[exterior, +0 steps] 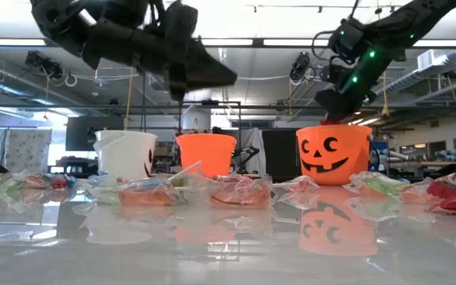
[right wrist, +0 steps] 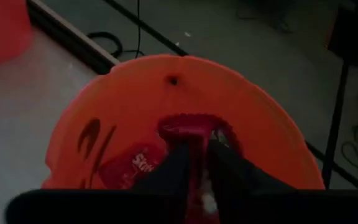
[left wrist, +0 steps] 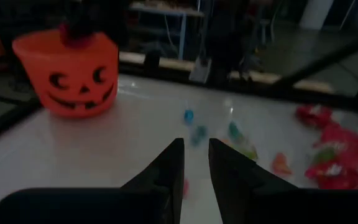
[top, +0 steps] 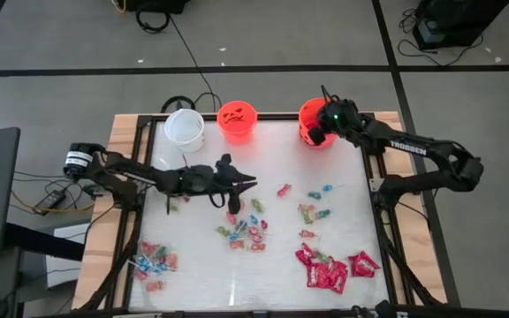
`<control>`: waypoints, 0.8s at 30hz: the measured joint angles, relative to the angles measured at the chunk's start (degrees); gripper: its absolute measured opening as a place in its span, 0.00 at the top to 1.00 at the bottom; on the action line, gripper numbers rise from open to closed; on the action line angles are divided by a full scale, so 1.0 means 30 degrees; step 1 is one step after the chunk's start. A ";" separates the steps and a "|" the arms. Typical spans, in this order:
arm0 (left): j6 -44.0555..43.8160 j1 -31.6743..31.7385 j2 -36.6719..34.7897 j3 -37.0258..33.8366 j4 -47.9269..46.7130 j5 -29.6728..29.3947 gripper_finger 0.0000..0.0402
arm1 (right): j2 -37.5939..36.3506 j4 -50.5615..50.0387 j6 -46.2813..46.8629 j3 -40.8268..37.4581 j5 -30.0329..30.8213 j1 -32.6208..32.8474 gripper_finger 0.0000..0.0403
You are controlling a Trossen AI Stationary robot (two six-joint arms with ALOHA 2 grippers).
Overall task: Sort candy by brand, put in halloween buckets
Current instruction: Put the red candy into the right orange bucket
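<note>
Candy lies scattered over the lower half of the table [top: 263, 150] in the high view: shiny red packets [top: 330, 269] at lower right, a mixed cluster [top: 244, 231] at centre, another small pile [top: 155, 262] at lower left, and a few blue and green pieces [top: 316, 205] right of centre. Three buckets stand along the table's upper edge: the white bucket [top: 185, 126] at left, the small orange bucket [top: 238, 120] in the middle, the larger orange bucket [top: 310, 134] at upper right. The right gripper [top: 318, 134] hangs over the larger orange bucket's mouth; in the right wrist view its fingers [right wrist: 173, 171] stand slightly apart with a red packet [right wrist: 188, 134] between them, another lying inside the bucket. The left gripper [top: 246, 183] hovers above the table's centre, fingers narrowly apart, holding nothing.
</note>
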 joint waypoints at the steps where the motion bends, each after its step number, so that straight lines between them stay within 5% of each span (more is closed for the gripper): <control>1: -0.0066 0.0043 -0.0116 0.0000 0.0325 0.0025 0.80 | -0.0004 0.0097 -0.0051 0.0000 0.0071 0.0024 0.78; 12: 0.0011 -0.0026 0.0008 0.0000 0.0271 0.0865 0.80 | -0.2257 0.0944 -0.1363 0.0007 -0.0515 0.1003 0.64; 18: -0.0355 -0.0011 0.0812 0.0000 0.0156 -0.2560 0.80 | -0.1858 0.0695 -0.0444 0.0007 -0.0952 0.2063 0.66; 24: -0.0961 0.0078 0.1088 0.0000 -0.0254 -0.2720 0.80 | -0.1587 0.0201 0.1107 -0.0077 -0.4068 0.3765 0.67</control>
